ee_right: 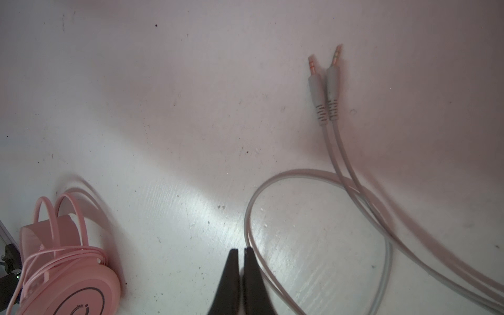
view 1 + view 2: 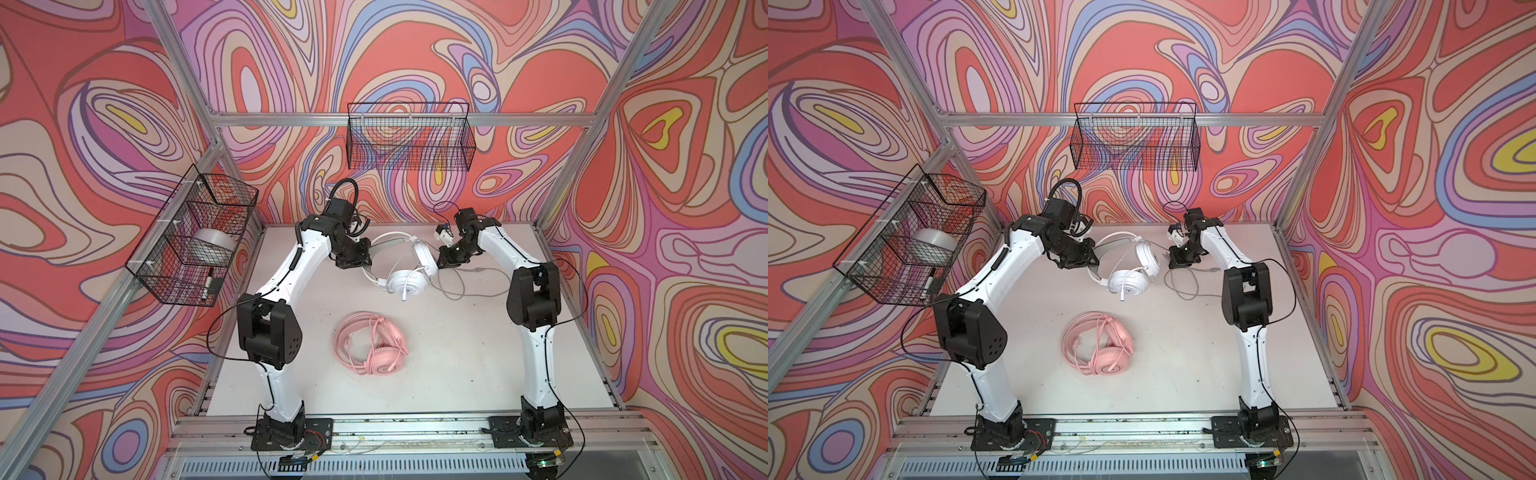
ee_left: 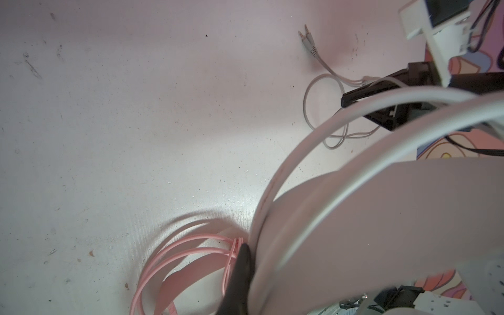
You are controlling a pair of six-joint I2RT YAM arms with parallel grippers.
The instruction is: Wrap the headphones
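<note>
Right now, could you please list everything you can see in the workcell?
white headset: one, white, back middle of the table, headband at the left gripper
grey cable: one, grey, looped on the table, ending in two jack plugs
pink headset: one, pink, table centre, its cable wound round it
back basket: one, black wire, on the back wall
side basket: one, black wire, on the left wall
tape roll: one, whitish, in the side basket
marker: one, black and white, in the side basket
table: one, white
left gripper: black, apparently shut on the white headset
right gripper: black, apparently shut on the grey cable
</note>
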